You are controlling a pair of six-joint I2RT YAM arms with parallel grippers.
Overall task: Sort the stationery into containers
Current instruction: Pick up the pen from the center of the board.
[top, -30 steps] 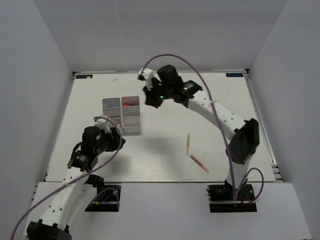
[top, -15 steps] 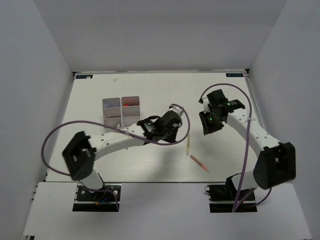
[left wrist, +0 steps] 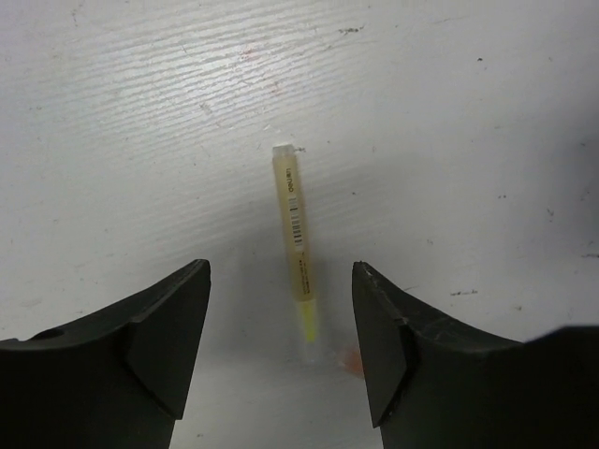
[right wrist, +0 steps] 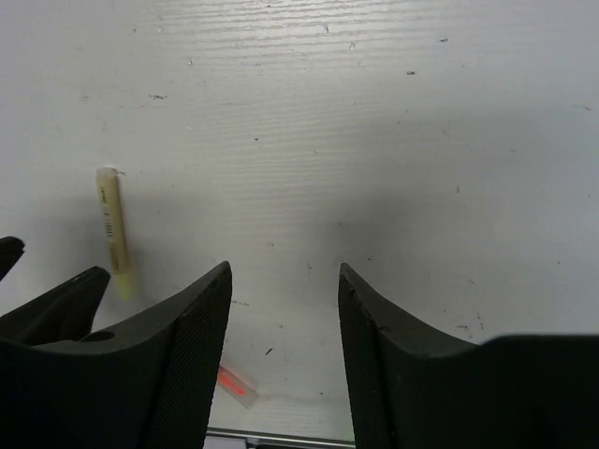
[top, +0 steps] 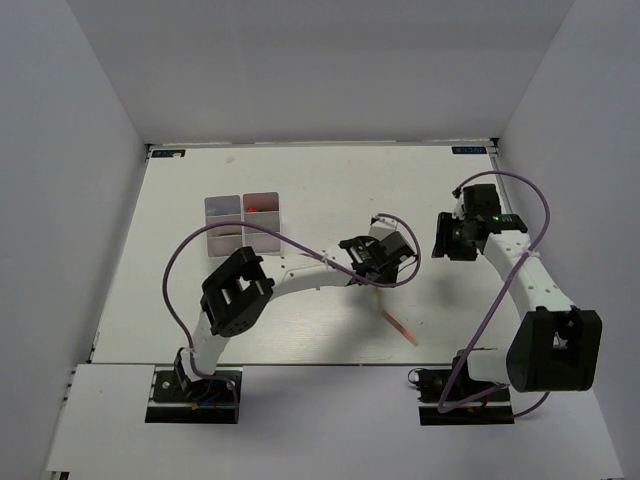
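Now left fingers [left wrist: 159, 337] have spread over the yellowish pencil [left wrist: 297, 251].

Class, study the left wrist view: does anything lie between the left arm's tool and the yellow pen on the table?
Nothing visible does. The yellow pen lies flat on the table, straight ahead of the left tool. The tool's jaws stand open, with only bare surface between them and the pen.

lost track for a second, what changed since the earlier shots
The left pincer swung from beside the tray rightward and now stands open over the yellow pencil. The right pincer pulled back from above the tray to the right side, open. Tray, yellow pencil and pink pencil stayed put.
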